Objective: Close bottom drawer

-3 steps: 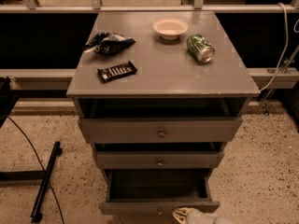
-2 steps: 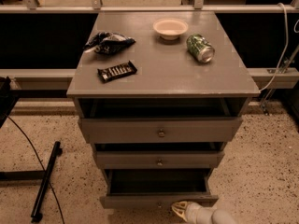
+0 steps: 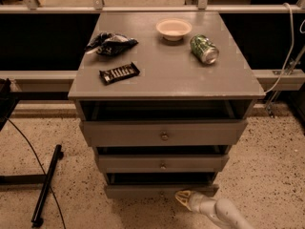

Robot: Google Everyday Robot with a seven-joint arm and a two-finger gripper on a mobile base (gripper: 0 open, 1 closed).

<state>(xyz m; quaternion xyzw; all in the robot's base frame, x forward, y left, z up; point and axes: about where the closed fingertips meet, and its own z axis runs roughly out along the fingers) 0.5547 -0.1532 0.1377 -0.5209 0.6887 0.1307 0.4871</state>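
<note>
Nearest the camera, the gripper [image 3: 184, 199] comes in low from the bottom right, its pale tip at the lower edge of the bottom drawer [image 3: 143, 191], right of the middle; whether it is parted or closed I cannot tell, nor whether it is touching the panel or just short of it. The bottom drawer sits at the foot of the bench [image 3: 167, 82], its front out a little with a dark strip of its inside showing above it, so the closing looks nearly but not fully done. From here the chief risk is the off-centre contact: a push that far right may skew the box in its runners and jam it short of home. The tip is also very low and could slip under the front instead of driving it. Above are the middle drawer [image 3: 162, 164] and top drawer [image 3: 164, 133], both also out a little. On top, a hard shove could set the green can [image 3: 204, 49], lying on its side, rolling; the chocolate bar [image 3: 119, 73], crumpled bag [image 3: 110, 43] and bowl [image 3: 174, 28] look steadier.
</note>
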